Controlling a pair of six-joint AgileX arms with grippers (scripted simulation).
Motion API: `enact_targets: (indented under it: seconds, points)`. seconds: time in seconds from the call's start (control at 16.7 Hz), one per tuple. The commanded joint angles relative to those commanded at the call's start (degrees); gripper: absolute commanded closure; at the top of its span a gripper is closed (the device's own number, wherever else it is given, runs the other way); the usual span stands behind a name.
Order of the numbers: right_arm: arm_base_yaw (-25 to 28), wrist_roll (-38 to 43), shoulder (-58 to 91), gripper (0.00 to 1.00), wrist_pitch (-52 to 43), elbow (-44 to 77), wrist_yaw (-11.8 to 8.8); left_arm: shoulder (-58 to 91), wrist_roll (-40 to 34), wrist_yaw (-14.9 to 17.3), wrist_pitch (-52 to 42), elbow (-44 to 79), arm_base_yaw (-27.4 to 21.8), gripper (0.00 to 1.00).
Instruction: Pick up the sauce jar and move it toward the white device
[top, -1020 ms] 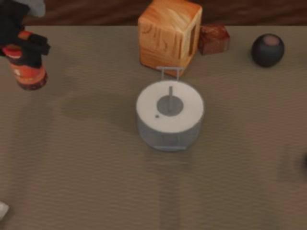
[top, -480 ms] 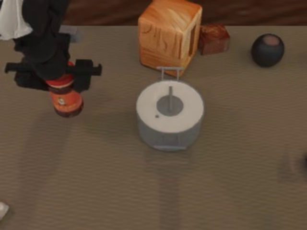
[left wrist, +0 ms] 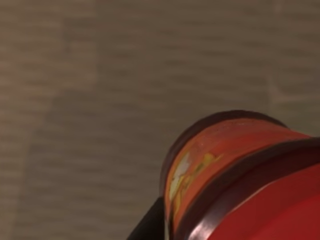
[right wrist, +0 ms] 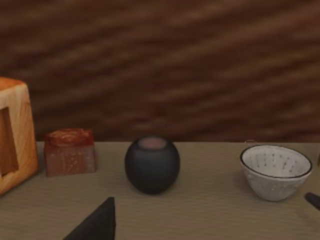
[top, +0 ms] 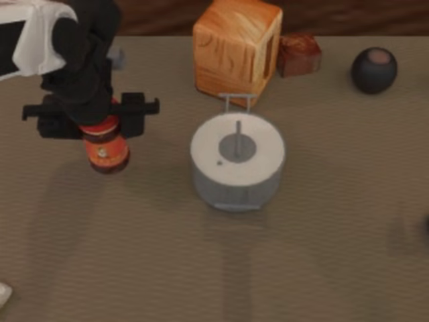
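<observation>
Currently the left arm is reaching in from the far left corner of the table (top: 322, 268), its dark wrist pointing down over the left half of the surface. Left gripper (top: 100, 119) is hanging with its two black fingers (top: 137, 113) spread sideways, one on either side of the sauce jar (top: 106, 146), and they are closing on the jar just below its red-orange lid. Jar is hanging tilted from the grip, dark base pointing toward the near side; its shadow is falling on the tabletop beneath it. In the left wrist view the sauce jar (left wrist: 235, 170) is filling the frame's corner, orange label and dark rim showing, bare tabletop beyond it.

Jar is sitting left of the white device (top: 237, 161), apart from it, with open table between them. White device is standing at table centre, thin metal frame on its far side, just near of the wooden box (top: 236, 47). Small reddish block (top: 299, 55) and dark round ball (top: 374, 70) are lying further right along the far edge.

Right gripper is out of the top view; whether its fingers are open I cannot tell. Its wrist view is showing the ball (right wrist: 152, 164) and a white bowl (right wrist: 276, 172).
</observation>
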Motion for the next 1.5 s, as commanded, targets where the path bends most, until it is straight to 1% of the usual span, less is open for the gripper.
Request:
enact_targets:
  seconds: [0.18, 0.48, 0.72, 1.5]
  points:
    - [0.0, 0.0, 0.0, 0.0, 0.0, 0.0, 0.0, 0.9, 0.2, 0.1, 0.9, -0.3, 0.3, 1.0]
    - [0.0, 0.0, 0.0, 0.0, 0.0, 0.0, 0.0, 5.4, 0.5, 0.2, 8.9, -3.3, 0.5, 1.0]
    - [0.0, 0.0, 0.0, 0.0, 0.0, 0.0, 0.0, 5.8, 0.5, 0.2, 9.4, -3.6, 0.5, 1.0]
    - [0.0, 0.0, 0.0, 0.0, 0.0, 0.0, 0.0, 5.8, 0.5, 0.2, 9.4, -3.6, 0.5, 0.02]
